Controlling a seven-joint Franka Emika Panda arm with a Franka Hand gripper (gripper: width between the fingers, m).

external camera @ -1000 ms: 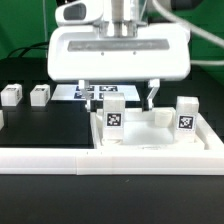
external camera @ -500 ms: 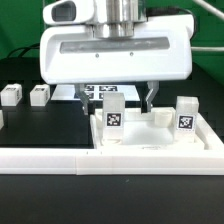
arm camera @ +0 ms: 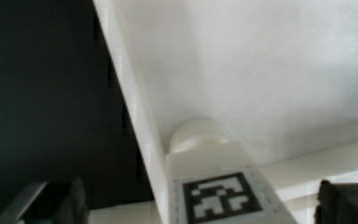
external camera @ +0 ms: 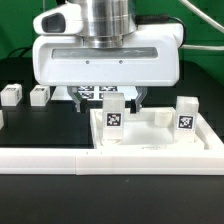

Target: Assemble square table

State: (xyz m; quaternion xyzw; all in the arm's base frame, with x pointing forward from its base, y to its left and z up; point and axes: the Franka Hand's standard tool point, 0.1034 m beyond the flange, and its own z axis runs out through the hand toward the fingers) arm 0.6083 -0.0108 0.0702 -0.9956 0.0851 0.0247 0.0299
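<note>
- While the rail (external camera: pixel 40 158) lies nearest the camera, the square top (external camera: pixel 150 142) sits just behind it on the dark surface (external camera: pixel 40 125), with the target leg (external camera: pixel 113 116) and second leg (external camera: pixel 186 114) upright in it.
- Square your grip on the target leg, toward the exterior view's left, and keep it centred between the fingers (arm camera: pixel 60 202).
- Pincer (external camera: pixel 110 100) hangs straight down over that leg, jaws apart, straddling it.

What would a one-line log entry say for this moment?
gripper: open | over: upright leg | leg stands in: tabletop | grasped: no
</note>
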